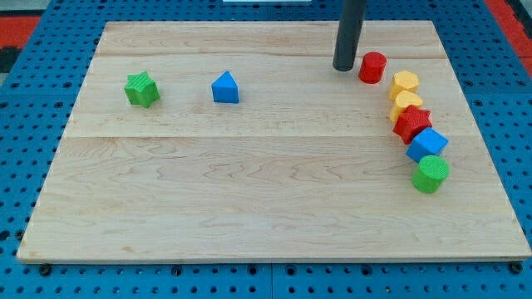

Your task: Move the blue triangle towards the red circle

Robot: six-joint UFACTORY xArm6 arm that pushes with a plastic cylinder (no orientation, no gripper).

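Note:
The blue triangle [225,88] lies on the wooden board [249,199] at the upper left of centre. The red circle [372,67] stands at the upper right. My tip [344,67] rests on the board just left of the red circle, close beside it, and far to the right of the blue triangle. The rod rises straight up out of the view's top.
A green star [142,89] lies left of the blue triangle. Below the red circle a curved row runs down the right side: a yellow hexagon [405,83], a yellow heart [406,104], a red star [412,124], a blue cube [427,144], a green cylinder [431,174].

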